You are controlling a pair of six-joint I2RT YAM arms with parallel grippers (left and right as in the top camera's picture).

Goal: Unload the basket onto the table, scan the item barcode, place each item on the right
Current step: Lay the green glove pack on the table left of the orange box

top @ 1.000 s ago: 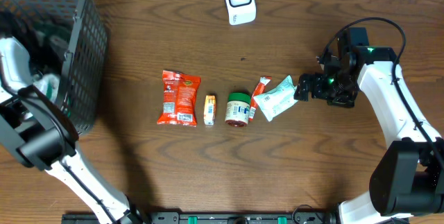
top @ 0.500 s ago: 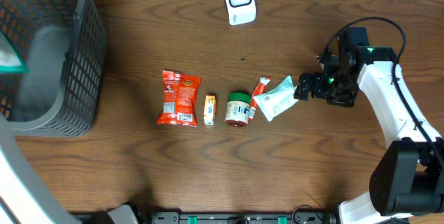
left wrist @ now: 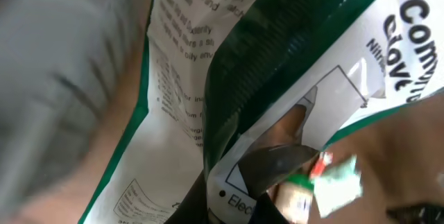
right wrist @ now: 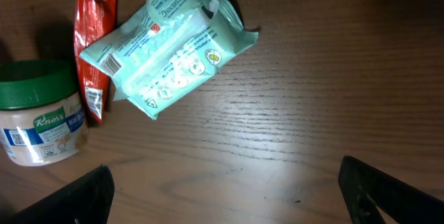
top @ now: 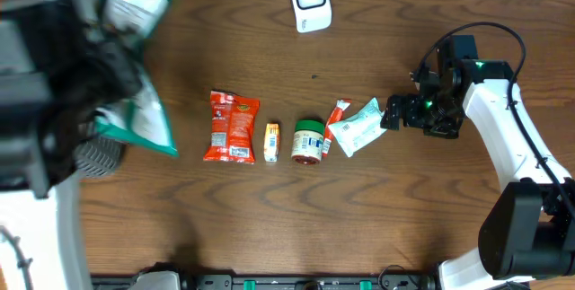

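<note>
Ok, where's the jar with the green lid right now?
In the overhead view, the jar lies in the middle of the row of items, between the small yellow box on its left and the thin red sachet on its right.

Overhead looks straight down on the whole desk [top: 269, 227]. The left wrist view sits right against a green-and-white packet [left wrist: 291, 57], blurred. The right wrist view faces down near the desk, sharing the pouch [right wrist: 170, 44] and jar [right wrist: 38, 123] with overhead

Three packets [top: 234, 127], plus one bag [left wrist: 277, 57], jar [top: 308, 141], box [top: 271, 142] and scanner [top: 310, 1].
</note>
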